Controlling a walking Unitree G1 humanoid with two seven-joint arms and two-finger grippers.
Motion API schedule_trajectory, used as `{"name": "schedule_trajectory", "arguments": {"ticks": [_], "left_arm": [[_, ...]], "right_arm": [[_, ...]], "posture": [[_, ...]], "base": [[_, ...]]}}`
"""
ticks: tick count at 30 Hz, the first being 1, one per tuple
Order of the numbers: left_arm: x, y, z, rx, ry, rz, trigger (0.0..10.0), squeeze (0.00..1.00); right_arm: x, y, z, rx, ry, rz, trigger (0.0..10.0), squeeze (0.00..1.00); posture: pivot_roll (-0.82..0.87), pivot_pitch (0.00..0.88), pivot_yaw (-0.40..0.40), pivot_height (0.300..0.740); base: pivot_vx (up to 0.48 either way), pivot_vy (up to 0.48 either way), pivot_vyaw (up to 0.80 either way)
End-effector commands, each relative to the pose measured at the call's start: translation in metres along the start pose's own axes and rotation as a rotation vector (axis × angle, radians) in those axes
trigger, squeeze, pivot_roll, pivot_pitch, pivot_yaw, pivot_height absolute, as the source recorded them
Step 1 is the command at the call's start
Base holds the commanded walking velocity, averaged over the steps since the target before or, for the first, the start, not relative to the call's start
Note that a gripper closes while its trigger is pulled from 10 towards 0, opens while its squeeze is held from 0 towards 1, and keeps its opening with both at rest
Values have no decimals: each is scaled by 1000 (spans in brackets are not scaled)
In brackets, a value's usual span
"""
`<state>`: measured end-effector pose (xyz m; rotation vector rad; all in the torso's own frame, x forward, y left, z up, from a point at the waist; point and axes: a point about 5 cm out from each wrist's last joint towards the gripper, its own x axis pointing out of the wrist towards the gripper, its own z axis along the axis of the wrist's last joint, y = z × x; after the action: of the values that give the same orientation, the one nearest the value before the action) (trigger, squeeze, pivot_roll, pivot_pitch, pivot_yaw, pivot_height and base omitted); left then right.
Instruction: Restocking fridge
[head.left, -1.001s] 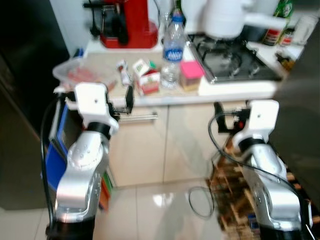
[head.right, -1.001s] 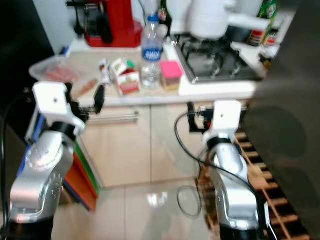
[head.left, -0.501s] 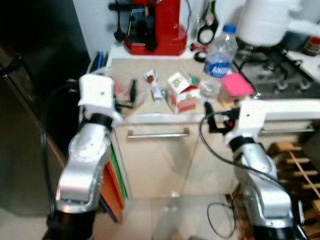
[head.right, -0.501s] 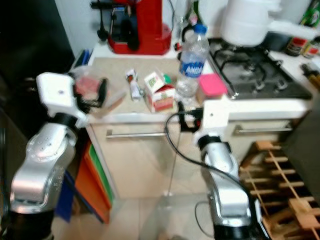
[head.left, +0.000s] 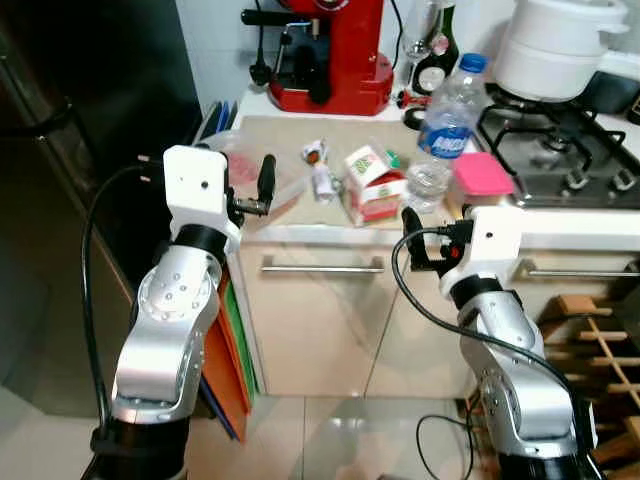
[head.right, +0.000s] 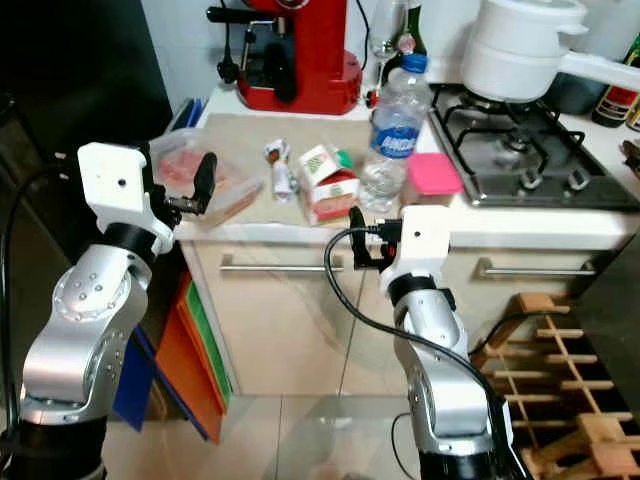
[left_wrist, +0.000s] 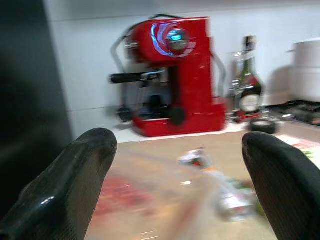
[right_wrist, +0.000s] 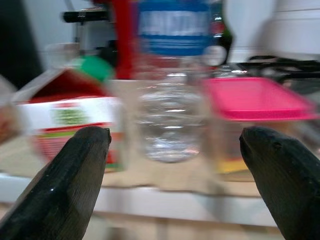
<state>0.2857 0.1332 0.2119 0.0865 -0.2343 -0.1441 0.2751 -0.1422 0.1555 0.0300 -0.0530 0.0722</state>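
Kitchen light falls on a pale tabletop (head.left: 300, 232) beside a gas hob (head.left: 560, 165), with a glossy red coffee machine (head.left: 330, 50) against the white wall and a dark fridge (head.left: 90, 120) standing at the robot's left. On the tabletop lie the goods to be stocked: a clear plastic water bottle (head.left: 445, 135) with a blue label and cap, a small gabled carton (head.left: 372, 185) in red and white with a green cap, a pink-lidded box (head.left: 482, 180), a small crinkled packet (head.left: 320, 178), and a clear tray of what looks like red meat (head.left: 235, 175). The left gripper (left_wrist: 175, 185) hovers at the tabletop's edge just before the tray, its black rounded fingers (left_wrist: 75, 185) spread wide and empty. The right gripper (right_wrist: 172, 175) faces the bottle with the carton and pink box either side, fingers (right_wrist: 75, 175) likewise wide apart, holding nothing. The bottle looks nearly empty, so probably light, thin-walled and smooth; it may crumple or slip, and is best taken around its ribbed middle. The carton should be stiff enough across its flat sides. The tray seems flimsy and film-covered, so it wants a grip on its rim, kept level.
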Motion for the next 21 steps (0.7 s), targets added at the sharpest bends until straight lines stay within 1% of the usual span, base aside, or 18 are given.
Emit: {"name": "schedule_trajectory", "arguments": {"ticks": [1,5,6,9,21], "left_arm": [[1,0,0,1,0,-9,10000,0],[1,2,0,-3,2,4,10000,0],[2,3,0,-18,1,12,10000,0],[2,4,0,-27,-1,22,10000,0],[-3,7,1,-44,-2,33,10000,0]], "right_arm": [[2,-3,0,-10,0,-23,10000,43],[3,-4,0,-13,0,-25,10000,47],[4,-4,0,-14,0,-26,10000,43],[5,-3,1,-15,-2,-23,10000,47],[11,1,1,19,-5,-8,10000,43]], "posture": [[14,0,14,740],[14,0,13,740],[15,0,13,740],[16,0,12,740],[34,0,20,740]], "base": [[289,-382,0],[300,-369,0],[0,0,0],[0,0,0],[0,0,0]]}}
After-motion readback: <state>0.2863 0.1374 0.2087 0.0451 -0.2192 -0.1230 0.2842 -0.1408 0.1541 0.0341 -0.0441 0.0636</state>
